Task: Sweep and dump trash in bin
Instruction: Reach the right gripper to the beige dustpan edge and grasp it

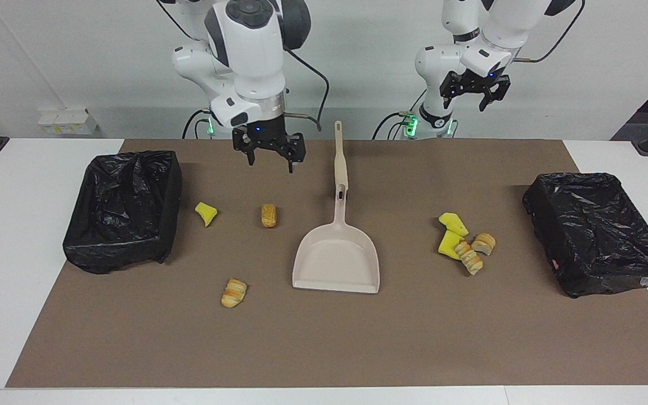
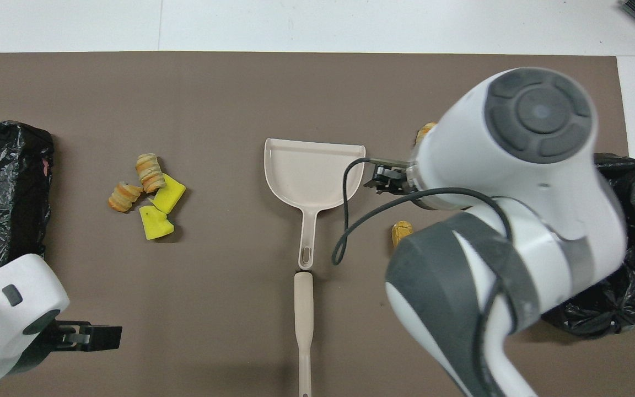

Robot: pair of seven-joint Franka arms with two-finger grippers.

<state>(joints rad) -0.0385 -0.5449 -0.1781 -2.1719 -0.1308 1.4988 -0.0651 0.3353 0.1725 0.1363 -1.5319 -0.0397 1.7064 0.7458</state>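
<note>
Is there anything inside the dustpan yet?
No. The dustpan has only its bare pale inside showing, with no trash in it. In the overhead view the right arm's cable crosses one corner of the pan, but the facing view shows that corner bare too.

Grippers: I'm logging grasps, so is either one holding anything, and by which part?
Nothing is held. The right gripper hangs open over the mat near the dustpan; the left gripper is open, raised by its base.
</note>
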